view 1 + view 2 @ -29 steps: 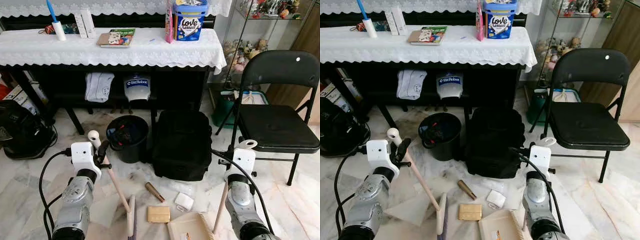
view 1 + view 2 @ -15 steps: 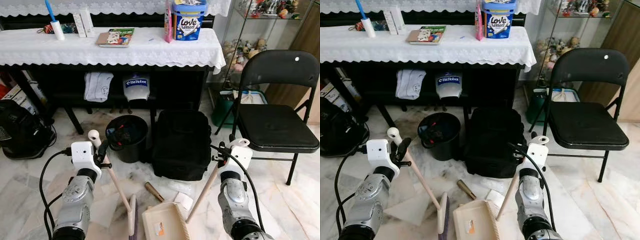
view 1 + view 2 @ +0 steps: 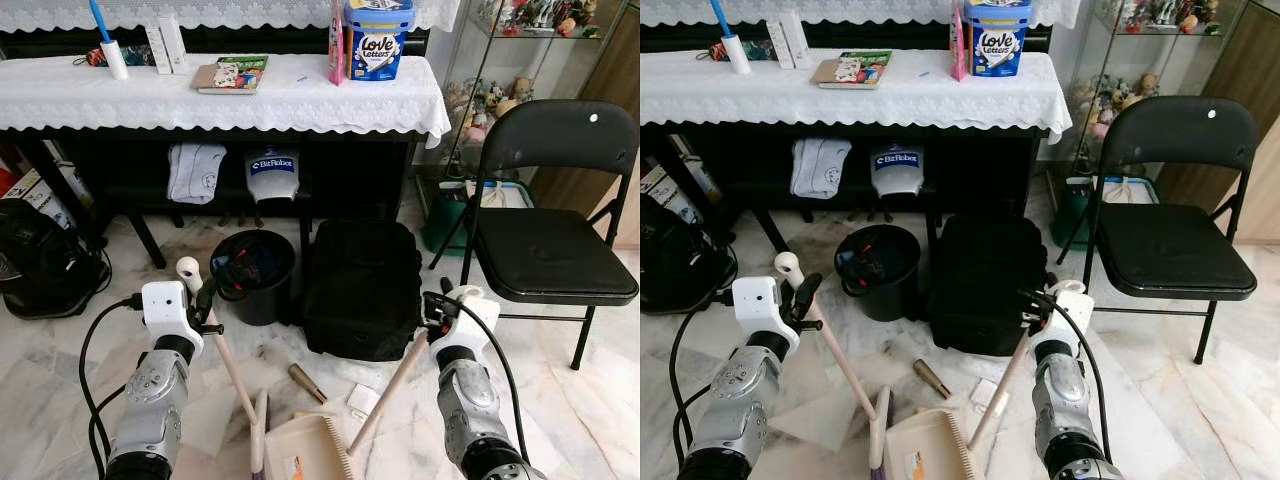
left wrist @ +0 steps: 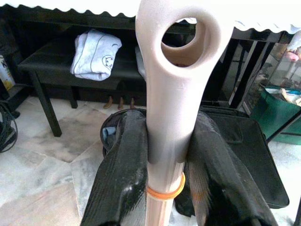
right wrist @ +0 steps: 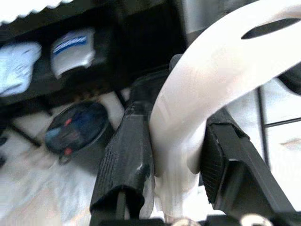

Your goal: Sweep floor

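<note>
Nearest the camera, a cream dustpan (image 3: 305, 452) lies on the marble floor (image 3: 590, 420), with the broom head (image 3: 260, 440) just beside its left edge. The left tool (image 4: 164, 155) is clamped on the broom handle (image 3: 225, 360), which slants down to that head; the right tool (image 5: 174, 155) is clamped on the dustpan handle (image 3: 385, 395), leaning from the pan up toward the right arm. Just past the pan lie a brown tube (image 3: 308, 383) and a white packet (image 3: 362, 398). Farther on stand a black bucket (image 3: 252, 275), a black bag (image 3: 362, 290) and a black folding chair (image 3: 555, 230). Beyond them is a worktop (image 3: 200, 100) with a white lace cloth, bearing a book (image 3: 233, 75) and a blue tub (image 3: 377, 40).
</note>
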### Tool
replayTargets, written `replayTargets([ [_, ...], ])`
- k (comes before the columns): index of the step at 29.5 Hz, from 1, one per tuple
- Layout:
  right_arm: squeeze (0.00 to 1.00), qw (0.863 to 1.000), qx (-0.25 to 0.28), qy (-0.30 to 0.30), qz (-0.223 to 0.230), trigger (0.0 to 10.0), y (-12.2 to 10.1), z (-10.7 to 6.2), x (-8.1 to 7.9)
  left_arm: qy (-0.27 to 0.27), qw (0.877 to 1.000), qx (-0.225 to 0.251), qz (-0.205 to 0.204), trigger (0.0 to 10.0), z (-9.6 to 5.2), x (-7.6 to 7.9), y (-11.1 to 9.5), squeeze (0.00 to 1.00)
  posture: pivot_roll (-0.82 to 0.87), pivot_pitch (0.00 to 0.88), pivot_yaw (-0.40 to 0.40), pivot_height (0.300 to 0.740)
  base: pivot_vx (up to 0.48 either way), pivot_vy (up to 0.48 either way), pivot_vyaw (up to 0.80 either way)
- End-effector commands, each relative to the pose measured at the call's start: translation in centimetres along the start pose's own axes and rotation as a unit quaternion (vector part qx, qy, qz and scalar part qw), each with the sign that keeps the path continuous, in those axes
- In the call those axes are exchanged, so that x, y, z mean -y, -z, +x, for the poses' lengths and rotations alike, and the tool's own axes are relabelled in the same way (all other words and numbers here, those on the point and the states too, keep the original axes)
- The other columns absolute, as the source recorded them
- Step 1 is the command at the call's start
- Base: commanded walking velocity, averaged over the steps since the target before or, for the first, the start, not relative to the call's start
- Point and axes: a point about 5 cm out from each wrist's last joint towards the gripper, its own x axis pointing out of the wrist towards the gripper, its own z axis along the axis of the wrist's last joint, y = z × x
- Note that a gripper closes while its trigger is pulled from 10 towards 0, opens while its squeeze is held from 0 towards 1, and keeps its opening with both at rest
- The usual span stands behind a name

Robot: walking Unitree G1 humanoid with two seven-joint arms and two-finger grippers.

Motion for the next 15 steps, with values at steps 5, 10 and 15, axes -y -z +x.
replayTargets([
  [5,0.0,1.0,0.015,0.006,-0.016,10.0,-1.0,0.2,0.5,-0.006,1.0,0.01,-0.008,10.0,0.3,-0.1,-0.4,0.0,0.02,0.0,0.003,0.74,0.0,0.0,0.0],
  [10,0.0,1.0,0.005,0.017,-0.02,10.0,-1.3,0.4,0.9,-0.009,1.0,0.01,-0.007,10.0,0.4,0.0,-0.3,0.0,0.01,0.0,0.002,0.74,0.0,0.0,0.0],
  [15,0.0,1.0,-0.009,-0.005,0.016,10.0,-1.7,0.6,0.7,-0.012,1.0,0.011,-0.007,10.0,0.5,0.0,-0.3,0.0,0.01,0.0,0.001,0.74,0.0,0.0,0.0],
])
